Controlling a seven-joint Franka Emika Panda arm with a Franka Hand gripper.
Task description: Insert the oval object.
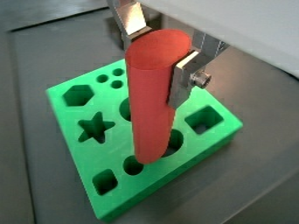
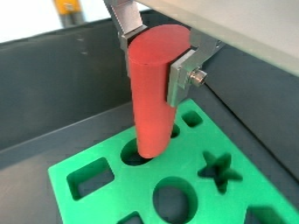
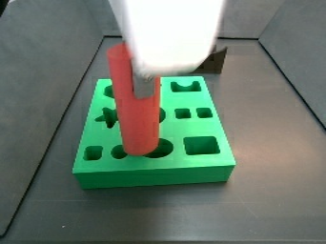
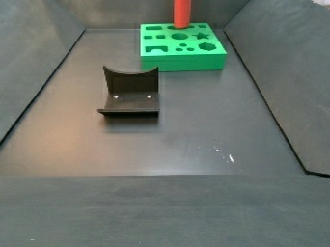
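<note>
The oval object is a long, smooth red-salmon peg [image 1: 149, 96], seen in both wrist views [image 2: 152, 96]. My gripper [image 1: 158, 54] is shut on its upper end, one silver finger [image 1: 183, 80] flat against each side. The peg stands upright over the green block [image 1: 76, 118]. Its lower end is at the mouth of the block's oval hole [image 1: 167, 145] and is still outside it. In a side view the peg [image 3: 135, 100] is over the edge of the hole near the block's front edge [image 3: 152, 172], under the blurred white gripper body. In the far side view only the peg [image 4: 183, 12] shows above the block [image 4: 180, 60].
The block has other holes: a star [image 1: 94, 129], a hexagon [image 1: 77, 94], squares [image 1: 205, 121] and small round ones. The dark fixture [image 4: 129, 94] stands on the grey floor, well in front of the block. Dark walls enclose the floor.
</note>
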